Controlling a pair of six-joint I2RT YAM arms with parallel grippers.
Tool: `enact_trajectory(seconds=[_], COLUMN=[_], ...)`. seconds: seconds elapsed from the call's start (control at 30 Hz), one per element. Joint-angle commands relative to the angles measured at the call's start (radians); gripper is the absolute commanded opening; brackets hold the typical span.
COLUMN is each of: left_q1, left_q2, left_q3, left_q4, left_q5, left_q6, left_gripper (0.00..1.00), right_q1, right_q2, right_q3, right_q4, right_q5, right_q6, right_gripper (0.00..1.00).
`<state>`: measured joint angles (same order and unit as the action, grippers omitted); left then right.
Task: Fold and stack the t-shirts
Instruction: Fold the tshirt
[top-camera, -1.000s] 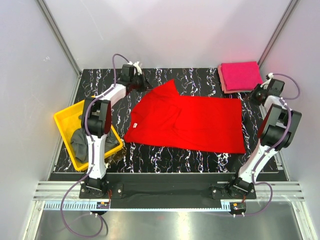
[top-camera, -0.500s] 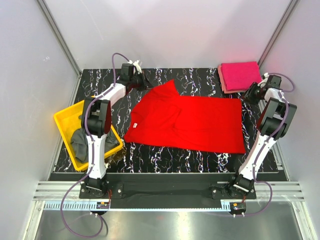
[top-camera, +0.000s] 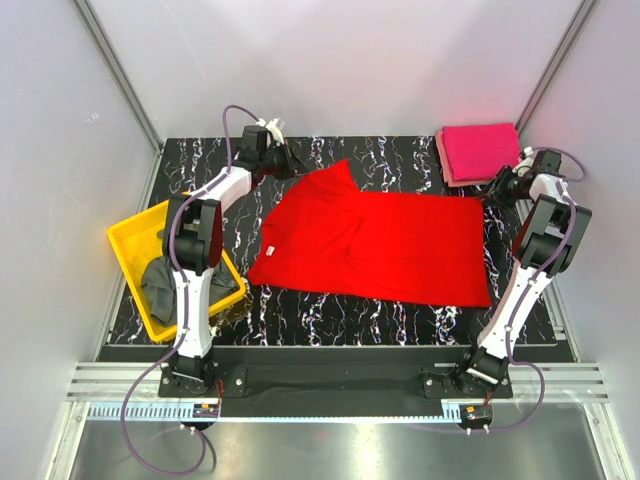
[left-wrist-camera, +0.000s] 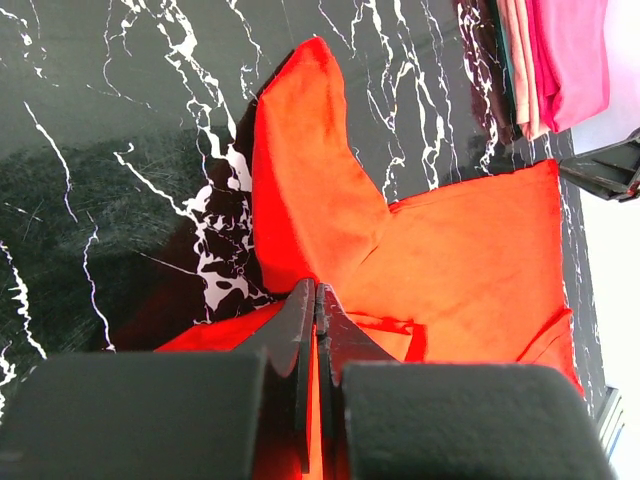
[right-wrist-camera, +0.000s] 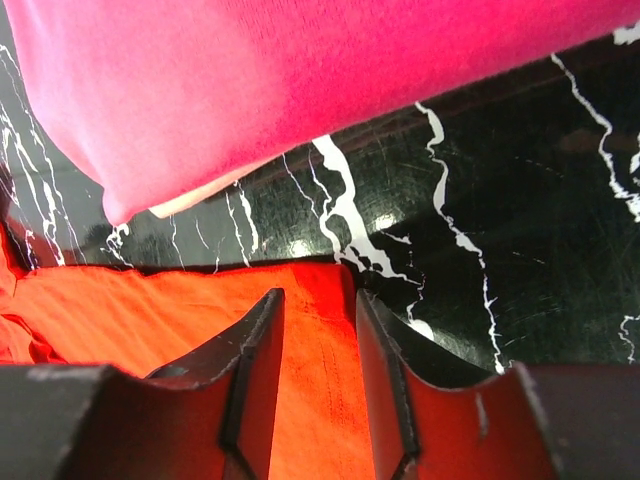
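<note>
A bright red t-shirt (top-camera: 370, 240) lies spread flat in the middle of the black marble table. My left gripper (top-camera: 292, 166) is at its far left edge beside the sleeve. In the left wrist view the gripper (left-wrist-camera: 316, 292) is shut, with a thin sliver of the red cloth (left-wrist-camera: 460, 260) between the jaws. My right gripper (top-camera: 497, 190) is at the shirt's far right corner. In the right wrist view it (right-wrist-camera: 318, 295) is open and its jaws straddle the red hem corner (right-wrist-camera: 330, 330). Folded magenta-pink shirts (top-camera: 482, 152) are stacked at the far right.
A yellow tray (top-camera: 125, 250) at the left edge holds a crumpled dark grey shirt (top-camera: 160, 285). The pink stack (right-wrist-camera: 280, 80) lies just beyond my right gripper, a strip of bare table between them. Grey walls enclose the table.
My right gripper has moved down to the shirt's far right corner. The left gripper has barely moved.
</note>
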<state>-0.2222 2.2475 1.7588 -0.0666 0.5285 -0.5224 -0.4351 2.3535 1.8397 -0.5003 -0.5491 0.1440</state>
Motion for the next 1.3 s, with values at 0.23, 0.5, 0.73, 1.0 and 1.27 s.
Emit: enact_trajectory(seconds=[0.23,0.5,0.73,1.0,1.27], left_q1=[0.003,0.003,0.003,0.003,0.003], left_q2=[0.0,-0.005,-0.066,-0.201,-0.299], left_q3=[0.033,0.042,0.013,-0.1,-0.219], left_q4=[0.062,0.063,-0.012,-0.025,-0.036], left_q5=[0.031,0.033,-0.045,-0.099,-0.131], left_q6=[-0.019,-0.028,0.031,0.079,0.105], left_gripper=[0.0,0.0,0.0,0.0,0.0], right_q1=[-0.002,-0.001,-0.001,-0.001,-0.001], right_q2=[0.043,0.043,-0.172,-0.416,-0.511], right_q3=[0.064,0.086,-0.164,-0.497,-0.637], right_q4=[-0.087,-0.08,0.184,0.529,0.629], right_q5=[-0.015,-0.011,0.029,0.147,0.276], right_q6=[-0.034,-0.037,-0.034,0.089,0.135], right_gripper=[0.37,0.08,0.0,0.0,0.0])
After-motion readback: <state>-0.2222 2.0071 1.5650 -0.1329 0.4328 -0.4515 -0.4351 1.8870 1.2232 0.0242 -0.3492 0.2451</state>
